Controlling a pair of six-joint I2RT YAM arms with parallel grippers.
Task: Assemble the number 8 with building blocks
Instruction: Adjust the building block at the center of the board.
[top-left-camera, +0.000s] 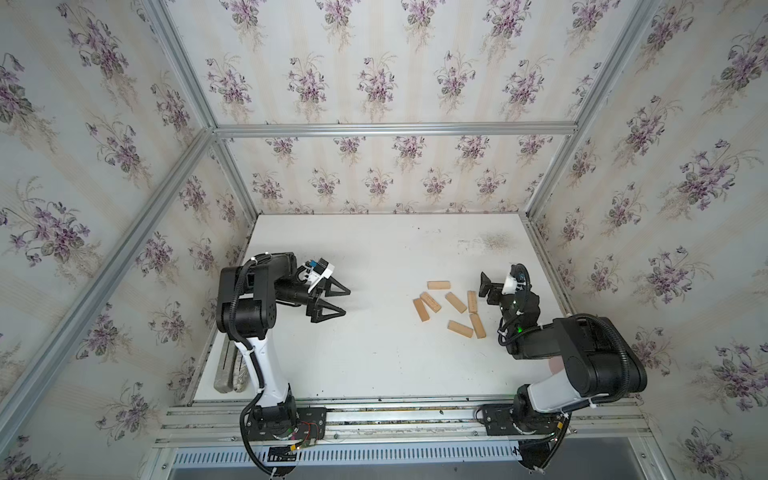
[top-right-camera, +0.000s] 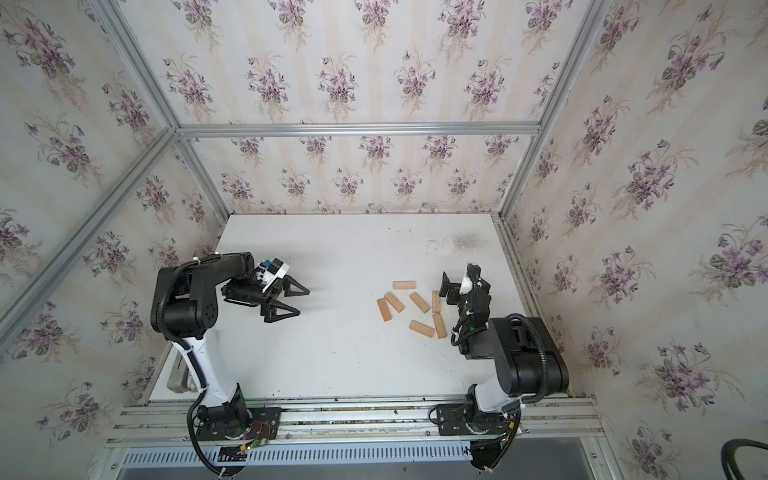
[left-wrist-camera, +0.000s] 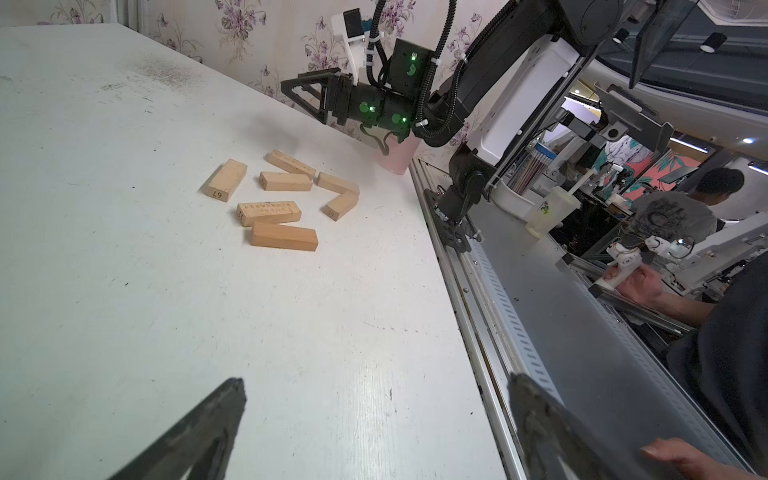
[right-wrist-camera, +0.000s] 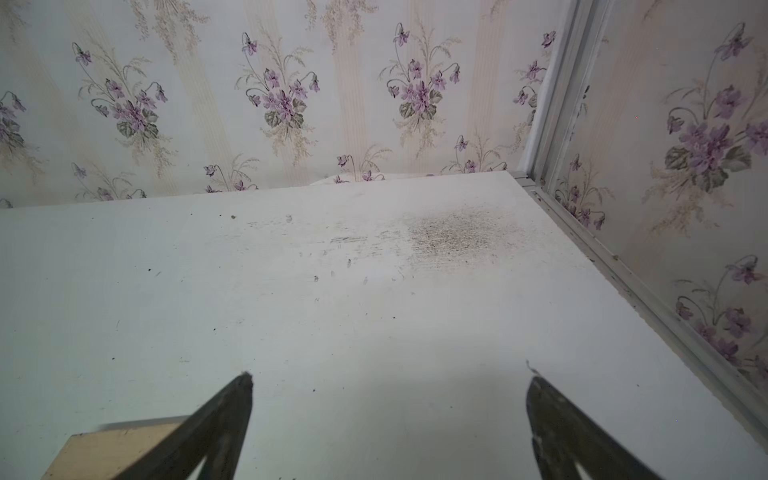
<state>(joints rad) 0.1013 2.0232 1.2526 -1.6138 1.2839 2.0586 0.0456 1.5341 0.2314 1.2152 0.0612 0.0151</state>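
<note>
Tan wooden building blocks (top-left-camera: 455, 302) (top-right-camera: 419, 302) (left-wrist-camera: 269, 213) lie flat in a loose cluster on the white table (top-left-camera: 374, 365), on the right arm's side and about midway between the front rail and the back wall. All seven rest at mixed angles and make up no digit so far. In both top views two of them lie side by side at a slant on the cluster's inner edge, one sits alone at the far end, and the two nearest the front rail meet at their ends. Some carry faint printed marks in the left wrist view. The right hand (right-wrist-camera: 388, 377) hovers just beside the cluster on its outer side, aimed at the back wall – its fingers spread wide with nothing between them, and a block's end (right-wrist-camera: 120, 440) showing close by one finger. The left hand (top-left-camera: 347, 302) (top-right-camera: 304, 302) (left-wrist-camera: 376, 380) hangs over the table's left half, well apart from the blocks and pointing toward them – likewise splayed wide and empty. Long grey slabs (top-left-camera: 226, 370) rest at the table's left edge near the left arm's base, and a dark speckled smudge (right-wrist-camera: 449, 237) marks the far right of the table.
</note>
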